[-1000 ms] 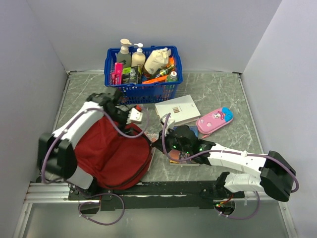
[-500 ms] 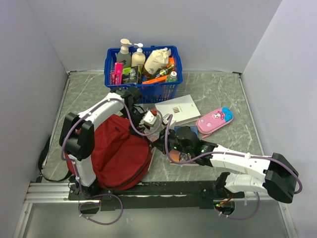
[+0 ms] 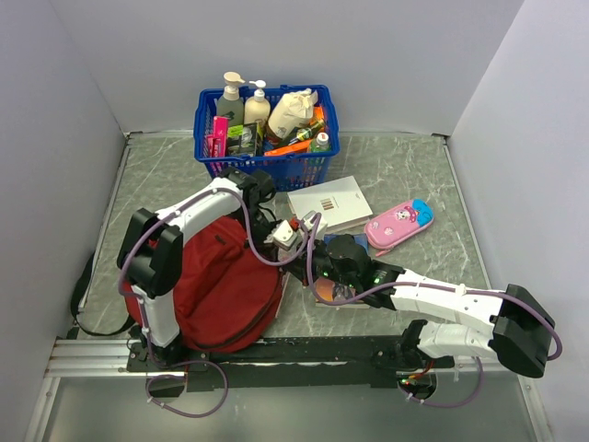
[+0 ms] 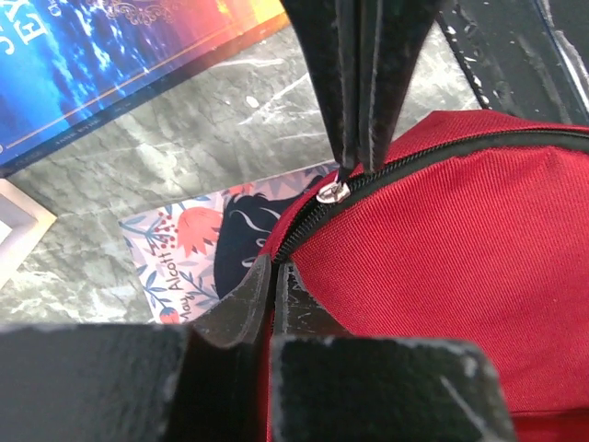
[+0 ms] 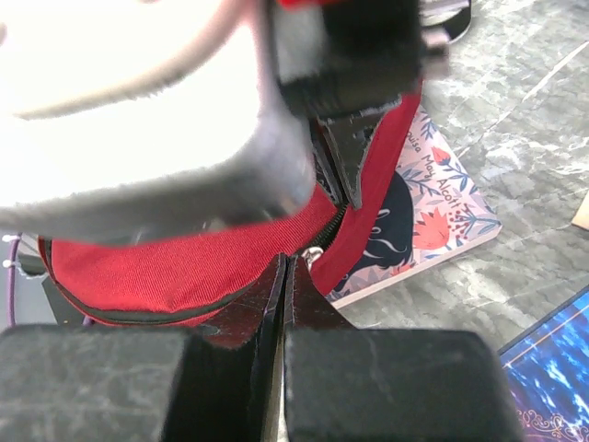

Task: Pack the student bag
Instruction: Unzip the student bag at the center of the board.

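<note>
The student bag [image 3: 216, 285], dark red with black zip trim, lies at the near left; its zip runs along its right edge [image 4: 442, 239]. My left gripper [image 4: 273, 269] reaches across it and is shut on that zip edge [image 3: 295, 242]. From the opposite side, my right gripper [image 5: 287, 265] is shut on the black tab of the silver zipper pull [image 4: 333, 191], right beside the left fingers [image 5: 342, 166]. A floral paperback [image 4: 170, 262] pokes out from under the bag's right edge [image 5: 433, 198].
A blue-covered book [image 4: 101, 64] lies beside the paperback. A white book [image 3: 329, 204] and a pink pencil case [image 3: 398, 222] sit mid-table to the right. A blue basket [image 3: 267, 168] of bottles stands at the back. Grey walls close in three sides.
My left arm swung right from the bag's top to its right edge, and its gripper closed there. The right gripper stayed shut at the zip.
</note>
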